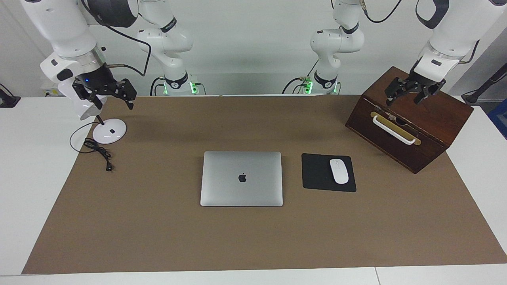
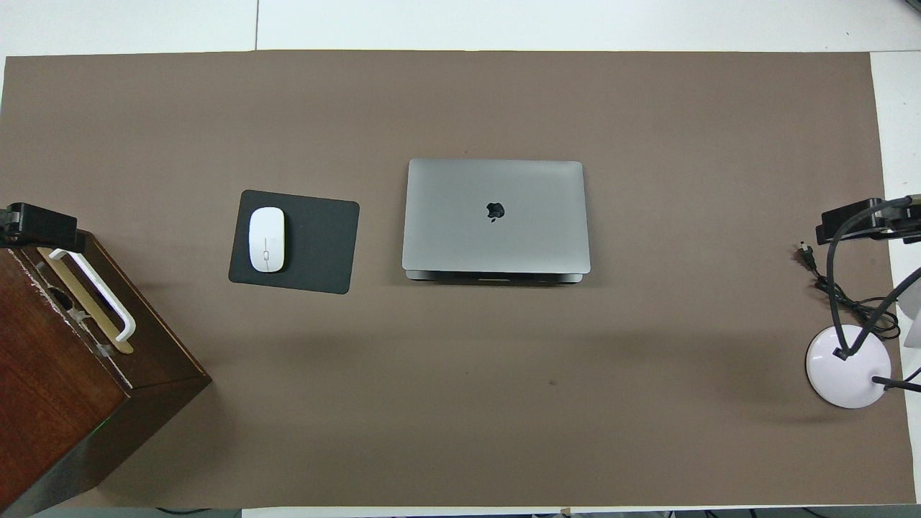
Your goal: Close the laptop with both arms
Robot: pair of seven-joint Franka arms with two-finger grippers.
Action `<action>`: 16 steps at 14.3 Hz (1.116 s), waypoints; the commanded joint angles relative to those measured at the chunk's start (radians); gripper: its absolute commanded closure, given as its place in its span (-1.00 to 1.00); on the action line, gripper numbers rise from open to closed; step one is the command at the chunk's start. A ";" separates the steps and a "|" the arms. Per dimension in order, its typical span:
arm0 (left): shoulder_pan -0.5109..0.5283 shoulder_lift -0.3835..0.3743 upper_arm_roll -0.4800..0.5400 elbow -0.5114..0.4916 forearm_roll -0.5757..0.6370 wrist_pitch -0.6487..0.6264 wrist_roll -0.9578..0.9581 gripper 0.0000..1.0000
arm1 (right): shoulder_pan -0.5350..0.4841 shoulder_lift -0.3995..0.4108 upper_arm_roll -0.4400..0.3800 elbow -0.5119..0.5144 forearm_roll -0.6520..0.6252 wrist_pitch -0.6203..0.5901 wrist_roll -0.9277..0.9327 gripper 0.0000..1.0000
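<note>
Left gripper (image 1: pixel 410 94), fingers spread and holding nothing, hangs over the wooden box (image 1: pixel 420 130) at the left arm's end of the table. Right gripper (image 1: pixel 106 95), likewise spread and holding nothing, hangs above the white desk lamp (image 1: pixel 106 132) at the right arm's end. The laptop (image 1: pixel 241 178), lid down, lies mid-mat, well apart from both grippers, beside the black mouse pad (image 1: pixel 317 174) carrying a white mouse (image 1: pixel 339 171).
</note>
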 commanded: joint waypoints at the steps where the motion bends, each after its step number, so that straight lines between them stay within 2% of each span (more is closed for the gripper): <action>1: 0.003 -0.009 0.000 -0.008 -0.004 0.008 -0.010 -1.00 | -0.011 -0.021 0.006 -0.032 0.019 0.028 0.018 -1.00; 16: 0.003 -0.011 0.000 -0.010 -0.012 0.011 -0.012 -1.00 | -0.011 -0.024 0.003 -0.044 0.019 0.043 0.018 -1.00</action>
